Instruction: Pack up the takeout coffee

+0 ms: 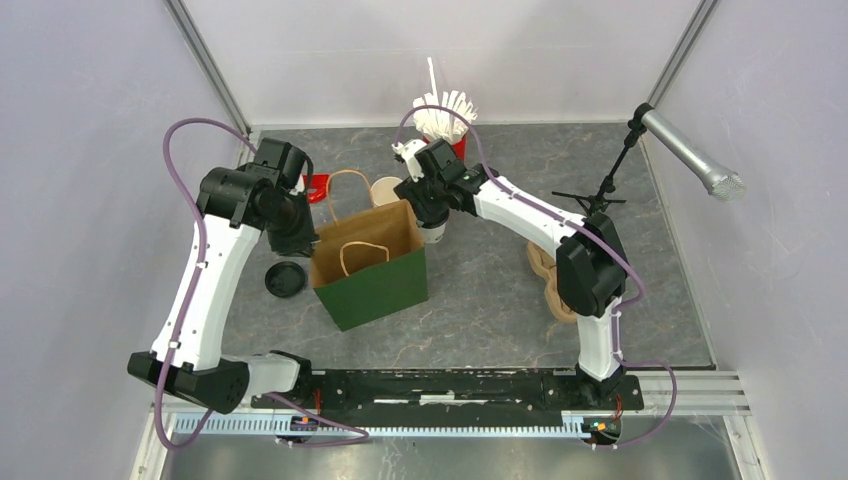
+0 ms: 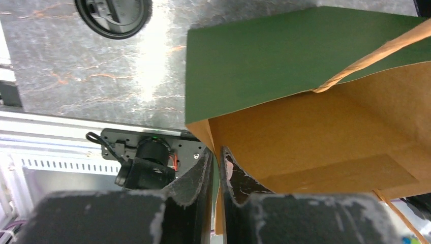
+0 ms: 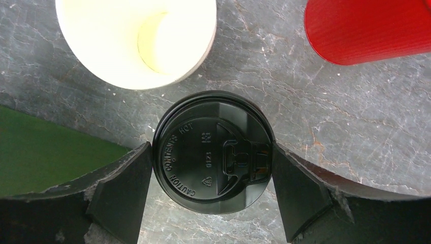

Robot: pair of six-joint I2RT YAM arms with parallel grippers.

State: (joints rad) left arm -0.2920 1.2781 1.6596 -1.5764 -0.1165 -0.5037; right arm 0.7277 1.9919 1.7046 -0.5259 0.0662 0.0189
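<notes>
The takeout coffee (image 3: pixel 213 152), a white cup under a round black lid, is just behind the right corner of the green paper bag (image 1: pixel 370 270). In the top view only a bit of the cup (image 1: pixel 432 236) shows beneath my right gripper (image 1: pixel 430 212). In the right wrist view my right gripper (image 3: pixel 211 155) straddles the lid, with both fingers touching its rim. My left gripper (image 2: pixel 217 157) is shut on the bag's (image 2: pixel 284 66) left wall at the rim, one finger inside and one outside. The bag stands open, its brown inside empty as far as it shows.
A lidless white cup (image 3: pixel 132 40) and a red cup (image 3: pixel 366 30) stand just behind the coffee. The red cup holds white straws (image 1: pixel 445 110). A loose black lid (image 1: pixel 285 279) lies left of the bag. Brown cardboard carriers (image 1: pixel 545 275) and a microphone stand (image 1: pixel 600 195) are on the right.
</notes>
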